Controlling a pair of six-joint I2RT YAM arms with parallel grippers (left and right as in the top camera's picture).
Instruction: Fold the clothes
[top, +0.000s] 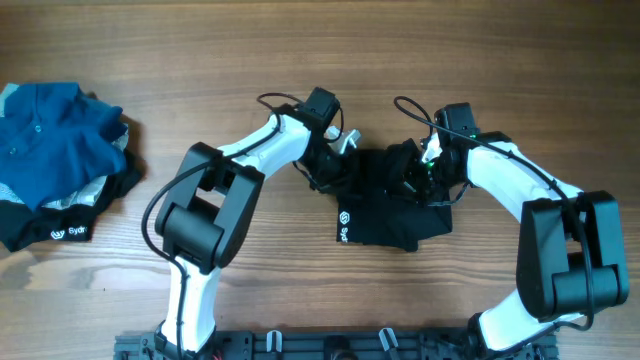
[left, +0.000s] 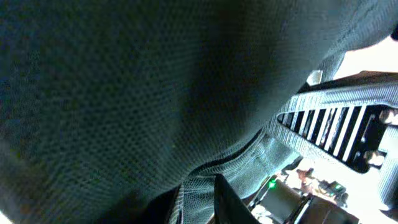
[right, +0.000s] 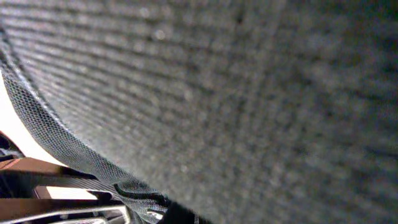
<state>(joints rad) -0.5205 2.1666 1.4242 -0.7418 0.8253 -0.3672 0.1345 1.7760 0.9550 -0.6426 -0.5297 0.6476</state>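
Note:
The black collared shirt (top: 390, 212) lies bunched at the table's middle, with a small white logo at its front left corner. My left gripper (top: 338, 165) is at the shirt's far left edge and my right gripper (top: 422, 170) is at its far right edge. The right one looks shut on the fabric, and the left one is slightly open. Black mesh cloth fills the left wrist view (left: 137, 93), and a dark finger (left: 227, 199) shows at the bottom. The same cloth fills the right wrist view (right: 236, 93) and hides the jaws. A blue polo (top: 50, 135) lies on a black white-lettered piece (top: 62, 230) at the far left.
The wooden table (top: 300, 60) runs all round the shirt. The clothes pile sits at the left edge. The two arm bases stand at the front edge (top: 330, 345). The right arm's body shows in the left wrist view (left: 348, 130).

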